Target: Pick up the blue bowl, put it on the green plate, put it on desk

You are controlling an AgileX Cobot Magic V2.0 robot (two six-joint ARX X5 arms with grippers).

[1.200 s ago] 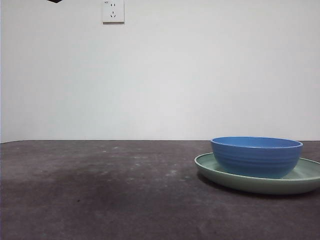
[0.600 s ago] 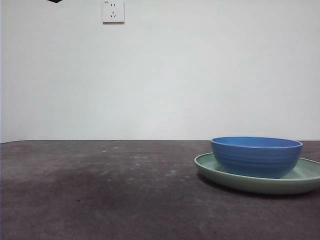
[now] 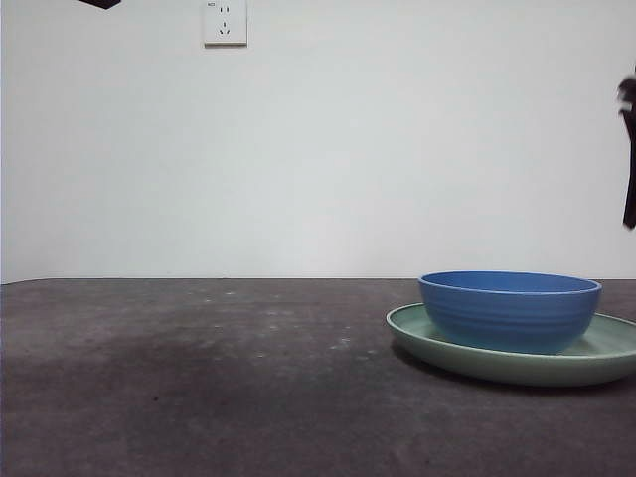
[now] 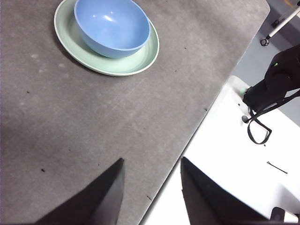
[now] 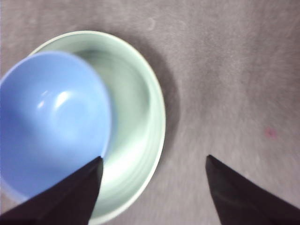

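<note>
I read the glossy, ridged medium-blue bowl (image 3: pixel 510 310) as already seated in the wide pale mint-green plate (image 3: pixel 434 344), off-centre toward one rim, at the right of the dark grey-brown mottled desk (image 3: pixel 199 378). What remains, I judge, is gripping the plate's rim and moving the plate, bowl and all, on the desk.

My right gripper (image 5: pixel 152 180) hangs directly above the plate — jaws spread wide, holding nothing — with the bowl under one jaw and bare plate and desk under the other. It is the nearer arm. My left gripper (image 4: pixel 151 185) waits well apart at the desk's edge, also open and empty.

The front view shows the bowl's height above the plate's rim; both wrist views show how off-centre it sits.
</note>
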